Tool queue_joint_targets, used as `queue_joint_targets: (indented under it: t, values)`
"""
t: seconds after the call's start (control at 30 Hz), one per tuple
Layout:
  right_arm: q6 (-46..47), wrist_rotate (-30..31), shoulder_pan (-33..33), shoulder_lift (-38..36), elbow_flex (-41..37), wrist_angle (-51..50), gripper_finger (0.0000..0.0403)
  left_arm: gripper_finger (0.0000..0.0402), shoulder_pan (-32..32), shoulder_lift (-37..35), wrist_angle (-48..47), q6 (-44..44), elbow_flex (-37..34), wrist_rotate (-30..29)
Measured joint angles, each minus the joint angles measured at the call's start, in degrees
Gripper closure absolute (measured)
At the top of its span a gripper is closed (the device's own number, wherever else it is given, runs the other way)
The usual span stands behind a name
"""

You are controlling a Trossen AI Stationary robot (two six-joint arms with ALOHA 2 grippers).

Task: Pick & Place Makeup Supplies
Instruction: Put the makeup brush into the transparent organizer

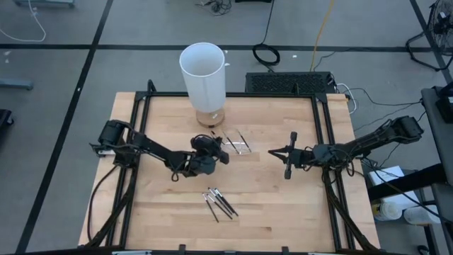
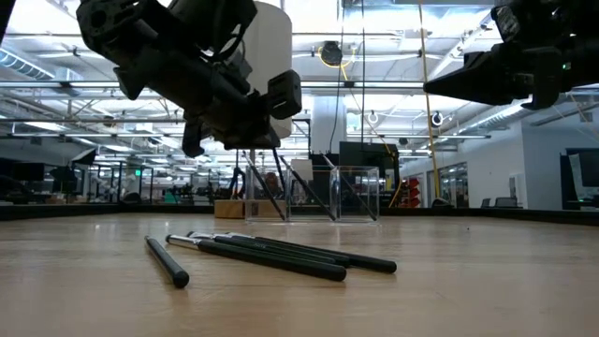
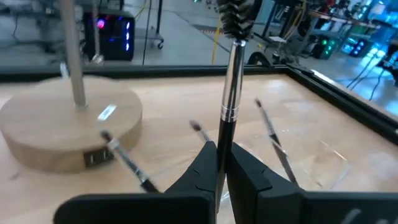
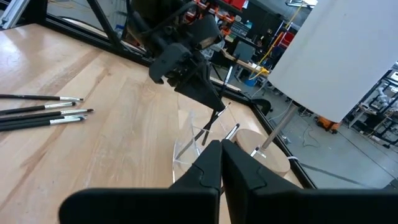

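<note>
My left gripper [image 3: 222, 163] is clamped on a thin dark brush [image 3: 231, 81] over the small clear tray [image 1: 239, 145], which holds several already. Four dark brushes [image 1: 219, 202] wait on the near tabletop. My right gripper [image 1: 272, 152] hovers pinched shut, empty.

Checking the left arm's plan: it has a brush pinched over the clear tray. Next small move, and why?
Probably lower and open. The left gripper holds a brush upright above the clear tray, which already has brushes in it. More brushes still lie on the table. The right gripper waits shut.
</note>
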Motion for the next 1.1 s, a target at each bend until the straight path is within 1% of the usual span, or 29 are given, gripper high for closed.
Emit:
queue_joint_targets:
  t: [0.07,0.17,0.33,0.47,0.53,0.9,1.1]
  values:
    - [0.1,0.0,0.0,0.0,0.0,0.0,0.0403,0.0387,0.2,0.0,-2.9,-4.1,-0.1,0.1]
    - [0.2,0.0,0.0,0.0,0.0,0.0,0.0403,0.0387,0.3,0.0,-5.0,-7.3,-0.1,0.5]
    - [0.0,0.0,0.0,0.0,0.0,0.0,0.0403,0.0387,0.3,0.0,-5.1,-9.2,-0.1,1.0]
    - [-0.1,0.0,0.0,0.0,0.0,0.0,0.0403,0.0387,0.7,0.0,-5.2,-11.2,-0.1,2.8]
    - [0.0,0.0,0.0,0.0,0.0,0.0,0.0403,0.0386,1.0,0.0,-5.1,-11.6,-0.1,3.5]
    - [-0.4,0.0,0.0,0.0,0.0,0.0,0.0403,0.0387,0.8,0.0,-5.1,-11.0,-0.1,3.4]
    - [-0.4,0.0,0.0,0.0,0.0,0.0,0.0403,0.0387,0.2,0.0,-5.1,-8.6,-0.1,3.0]
